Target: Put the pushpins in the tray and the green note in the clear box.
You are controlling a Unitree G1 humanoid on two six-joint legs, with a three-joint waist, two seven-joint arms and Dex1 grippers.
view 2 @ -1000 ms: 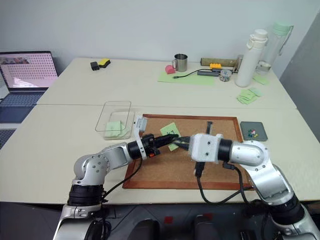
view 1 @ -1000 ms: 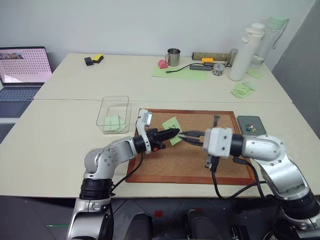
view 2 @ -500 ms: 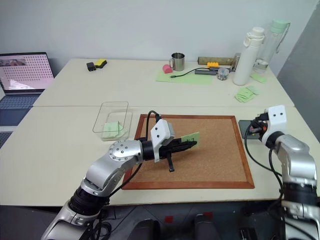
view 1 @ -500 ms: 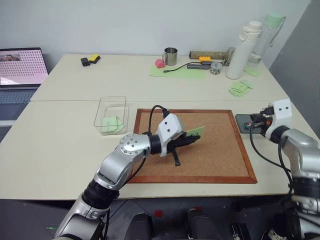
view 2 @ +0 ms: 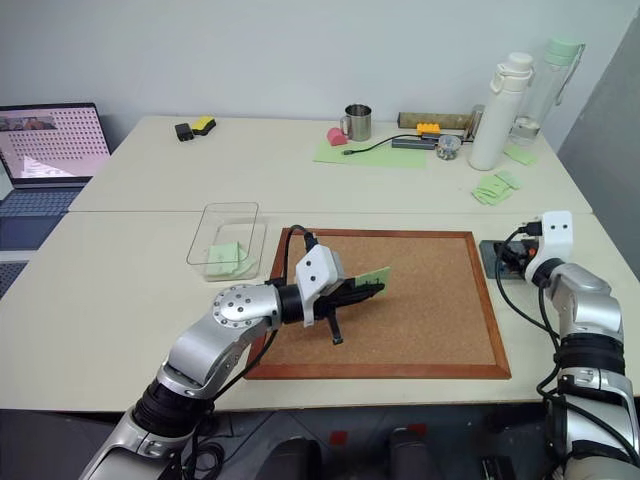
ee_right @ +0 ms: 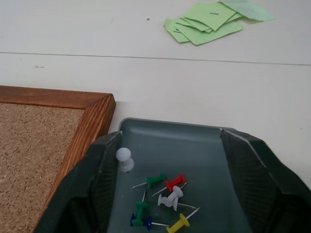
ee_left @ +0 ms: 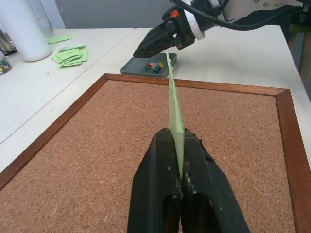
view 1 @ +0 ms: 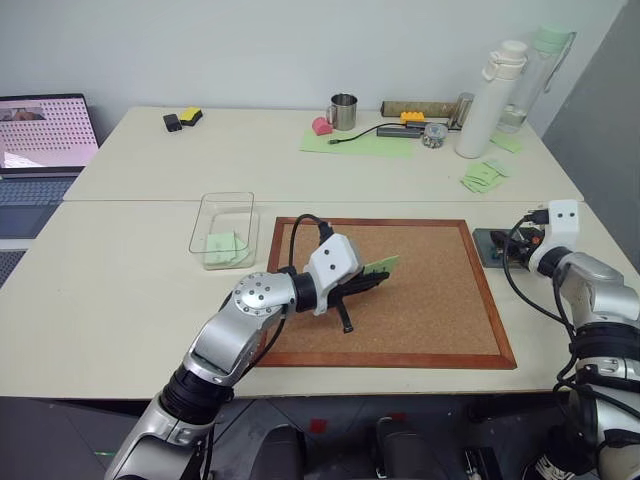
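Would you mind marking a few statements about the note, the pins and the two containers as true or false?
1. The left gripper is shut on the green note. True.
2. The green note lies flat on the corkboard. False: it is held edge-up above the board.
3. Several pushpins lie in the grey tray. True.
4. The clear box is empty. False: green paper already lies in it.
5. The right gripper is over the clear box. False: it is at the tray, beside the corkboard's right edge.
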